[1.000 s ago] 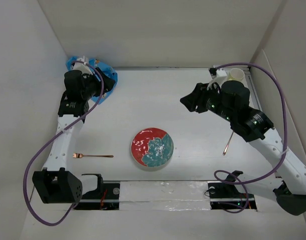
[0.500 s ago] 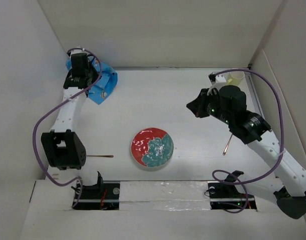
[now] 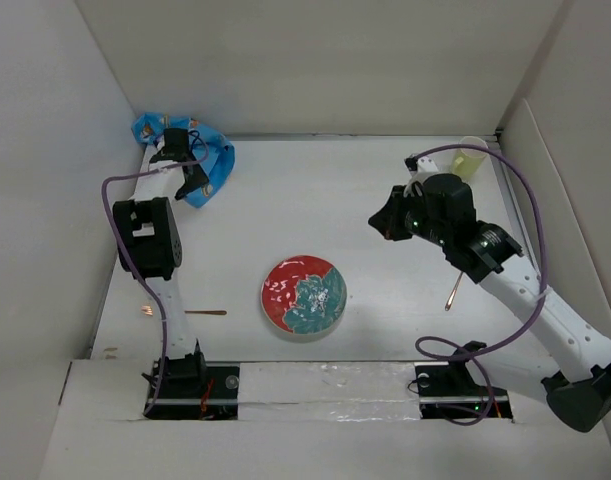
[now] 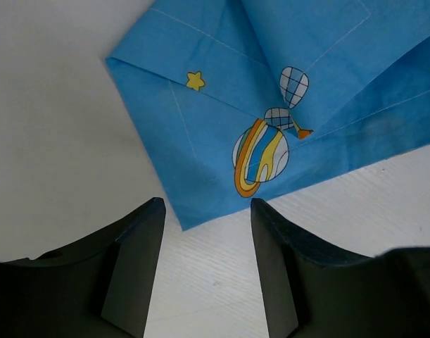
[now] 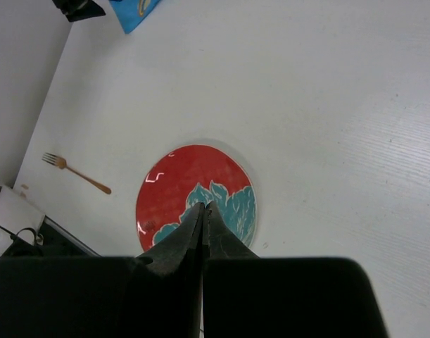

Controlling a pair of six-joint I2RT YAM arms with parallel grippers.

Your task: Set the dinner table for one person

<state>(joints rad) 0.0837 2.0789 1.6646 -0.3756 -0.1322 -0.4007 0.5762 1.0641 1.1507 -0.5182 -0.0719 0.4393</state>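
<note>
Left end effector (image 4: pixel 206 211) shifted; dinner table (image 3: pixel 315 210) just below.

Creased blue cloth mat (image 4: pixel 271 77) on the white dinner table (image 4: pixel 60 141), striped balloon print (image 4: pixel 260 155) near its lower corner, yellow star (image 4: pixel 195 80) by its left edge, left gripper (image 4: pixel 207 208) over that corner, fingers spread, gripping nothing.

Boxed in by a plain white back wall (image 3: pixel 325 60), with a left panel (image 3: pixel 45 160) and a right panel (image 3: pixel 590 90), both white, running forward from its ends, and opposite it a white ledge (image 3: pixel 325 430) crossed by a glossy strip (image 3: pixel 325 385), all evenly lit with only soft grey shadows.
</note>
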